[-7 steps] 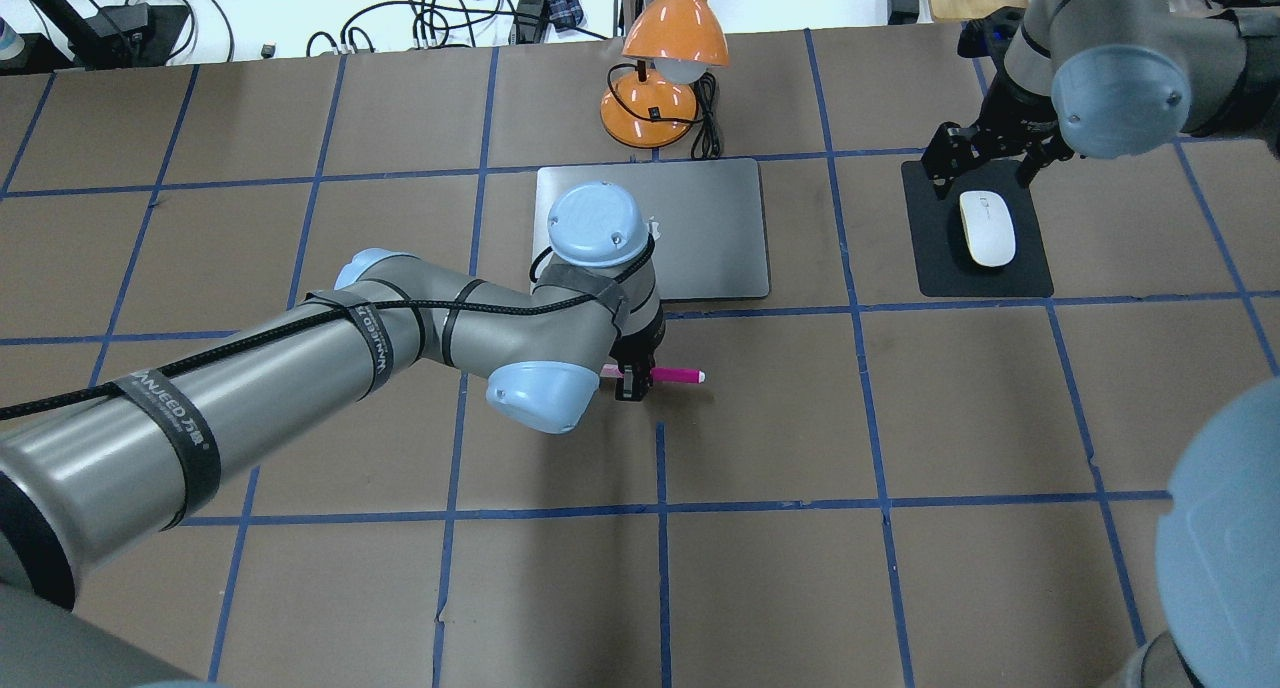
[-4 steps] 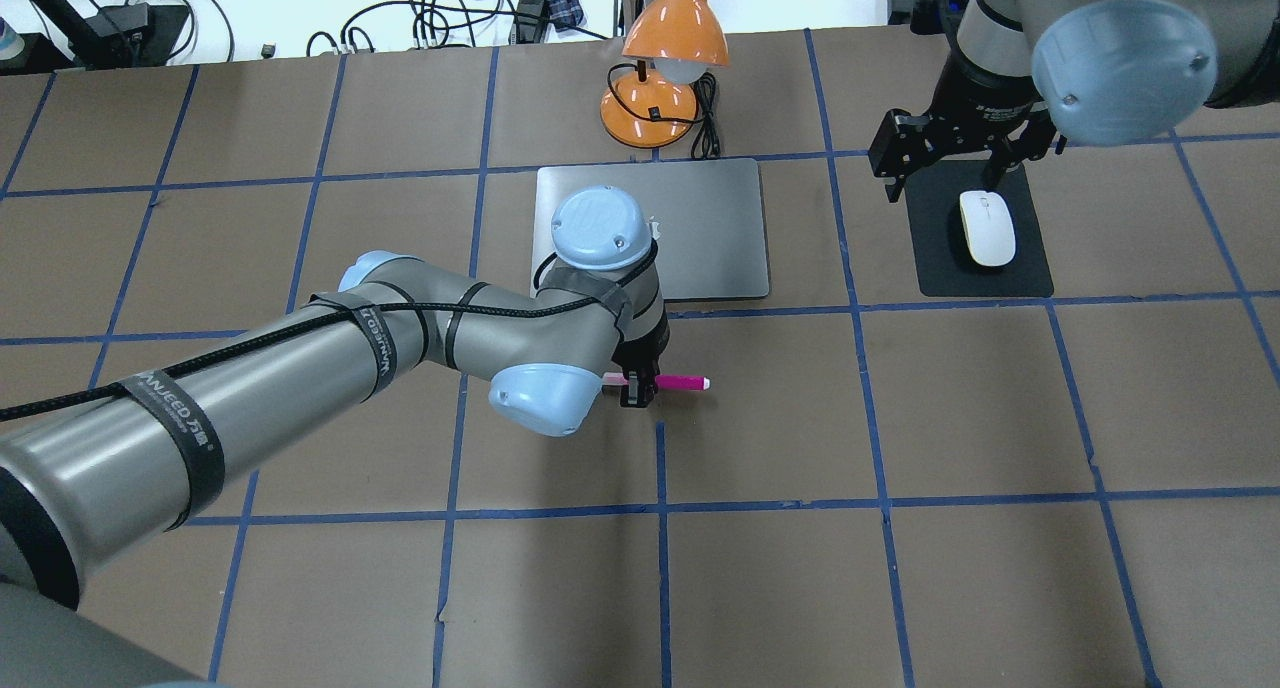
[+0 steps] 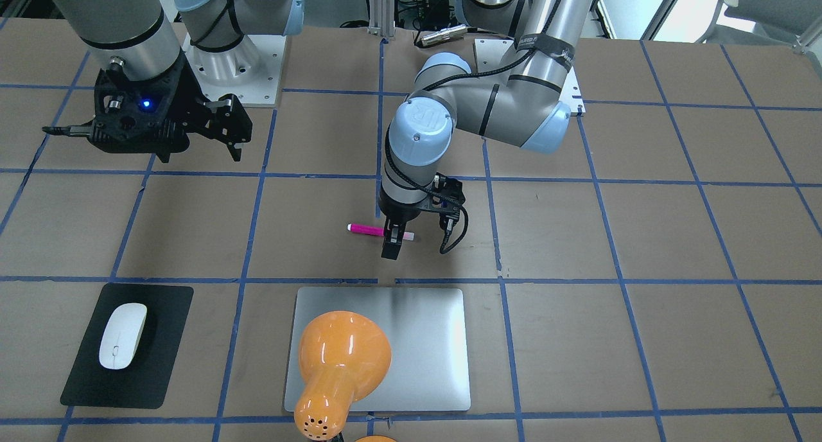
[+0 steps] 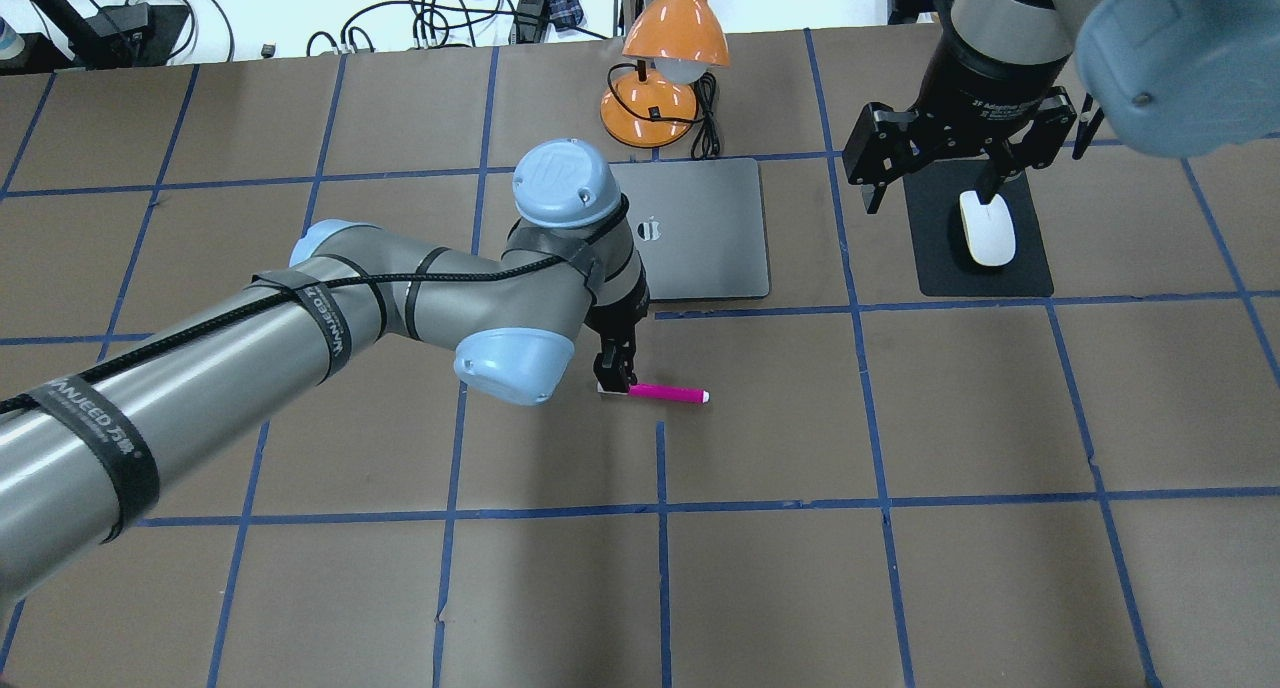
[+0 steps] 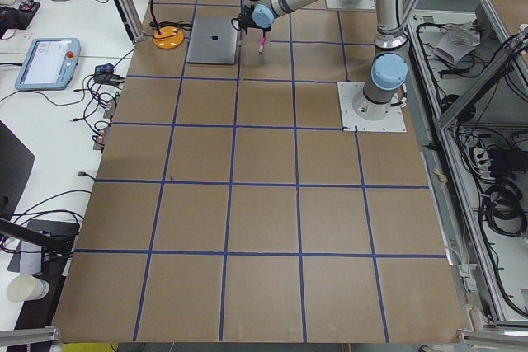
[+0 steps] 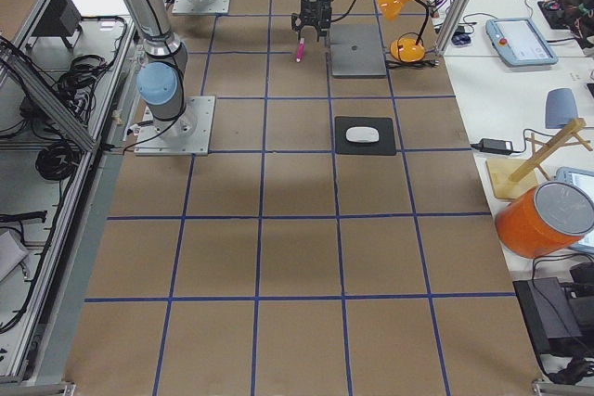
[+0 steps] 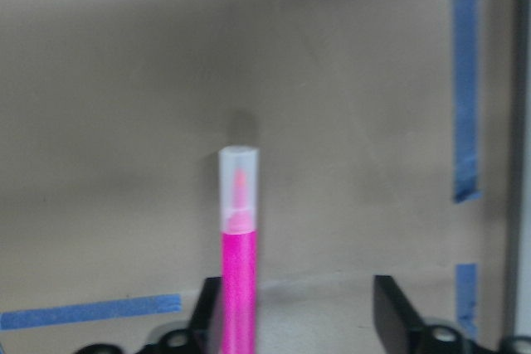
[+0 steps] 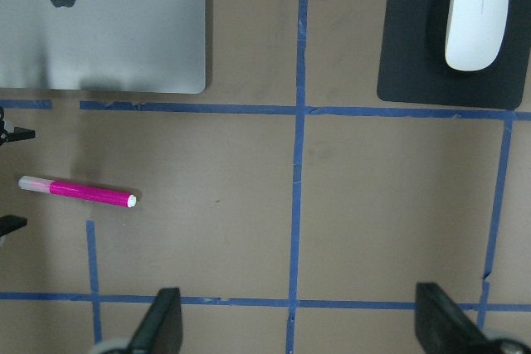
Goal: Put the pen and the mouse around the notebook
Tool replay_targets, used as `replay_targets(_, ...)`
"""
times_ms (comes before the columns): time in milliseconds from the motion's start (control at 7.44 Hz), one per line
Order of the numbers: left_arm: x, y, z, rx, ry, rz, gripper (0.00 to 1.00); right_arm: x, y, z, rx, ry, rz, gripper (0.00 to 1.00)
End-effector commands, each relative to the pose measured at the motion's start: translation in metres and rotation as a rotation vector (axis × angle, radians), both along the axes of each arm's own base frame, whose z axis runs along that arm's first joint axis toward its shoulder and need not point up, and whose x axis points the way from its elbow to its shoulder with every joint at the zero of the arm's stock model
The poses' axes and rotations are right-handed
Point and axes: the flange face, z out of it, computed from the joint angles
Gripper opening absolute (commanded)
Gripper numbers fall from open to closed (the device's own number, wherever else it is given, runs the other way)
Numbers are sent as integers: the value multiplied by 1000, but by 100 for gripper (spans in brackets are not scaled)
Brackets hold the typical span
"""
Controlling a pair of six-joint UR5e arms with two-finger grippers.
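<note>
The pink pen (image 4: 665, 393) lies flat on the brown table in front of the silver notebook (image 4: 700, 233). My left gripper (image 4: 612, 376) stands over its pale cap end. In the left wrist view its fingers (image 7: 390, 312) are spread apart, and the pen (image 7: 238, 254) lies on the table below them, so it is open. The white mouse (image 4: 987, 230) sits on a black mat (image 4: 940, 268) to the right of the notebook. My right gripper (image 4: 927, 198) hangs open high above the bare table in front of the mat, holding nothing. From the right wrist I see the mouse (image 8: 475, 14), the notebook (image 8: 108, 39) and the pen (image 8: 79, 191).
An orange desk lamp (image 4: 665, 58) with its cable stands just behind the notebook and, in the front-facing view, the lamp (image 3: 340, 358) covers part of it. Blue tape lines grid the brown table (image 4: 900, 418). Cables lie beyond the far edge.
My left gripper opened and rose a little above the pen's cap end. My right gripper rose and drew back from the mouse.
</note>
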Motion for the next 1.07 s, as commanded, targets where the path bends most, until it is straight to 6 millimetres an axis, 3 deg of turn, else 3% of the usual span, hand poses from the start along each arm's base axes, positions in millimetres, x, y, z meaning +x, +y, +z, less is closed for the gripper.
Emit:
replay_targets(0,41,-10,91,68,1,-372,100,0,-15,-5,-30,14,-49,100)
replay_targets(134,62,-10,134,75,12,-593,100,-5,-19,-10,-23,64,-36,100)
replay_targets(269,85,-7,166,28,15,-752,100,-5,-19,0,-40,65,-37,100)
replay_targets(537,157,-4,216,-69,-33,-1039,100,26,-14,33,-57,79,13,100)
replay_targets(672,180,-1,228,-99,-37,-1187,100,30,-7,36,-36,72,10,100)
replay_targets(806,189,-2,230,-118,-38,-1391,100,31,-5,32,-10,59,22,100)
replay_targets(940,189,-9,231,-134,-44,-1431,100,22,-12,22,11,55,27,100)
